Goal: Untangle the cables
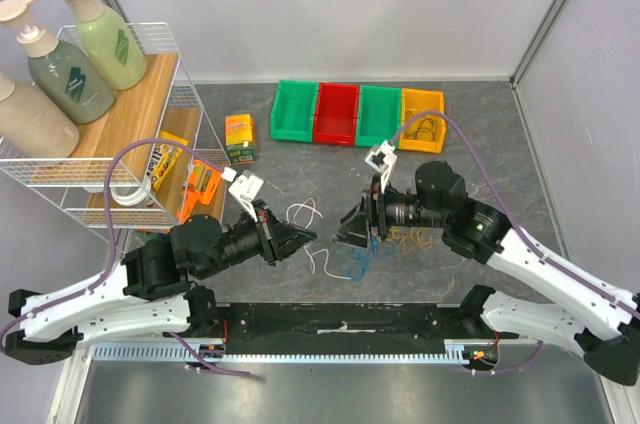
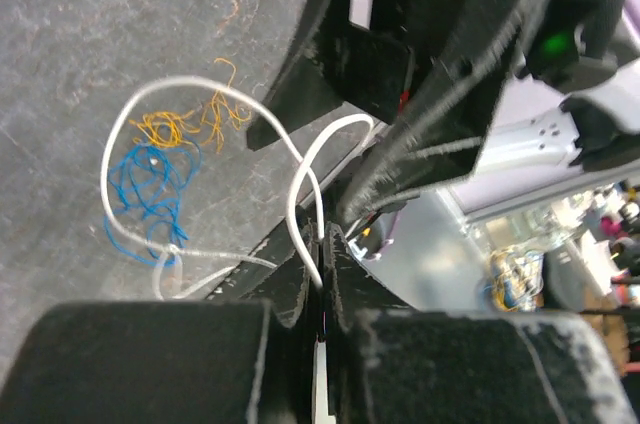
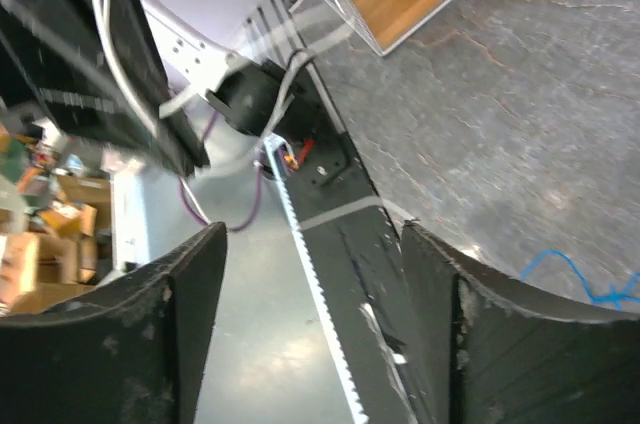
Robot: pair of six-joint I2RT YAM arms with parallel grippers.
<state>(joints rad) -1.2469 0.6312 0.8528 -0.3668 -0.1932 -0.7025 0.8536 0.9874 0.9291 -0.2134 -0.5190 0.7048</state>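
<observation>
**White cable pinched on the left, right side free**

Your left jaws are clenched on the white cable (image 2: 115, 144). It loops out from them over the surface (image 1: 300, 159) towards the blue cable (image 2: 150, 184) and the yellow cable (image 2: 170, 129), which lie between the two arms. The white loop hangs in the air above the blue curls. Your right jaws stand apart, grasping nothing, high above the blue curls. The split makes sense: one side anchors the white strand, leaving the other free to take hold of it too.
</observation>
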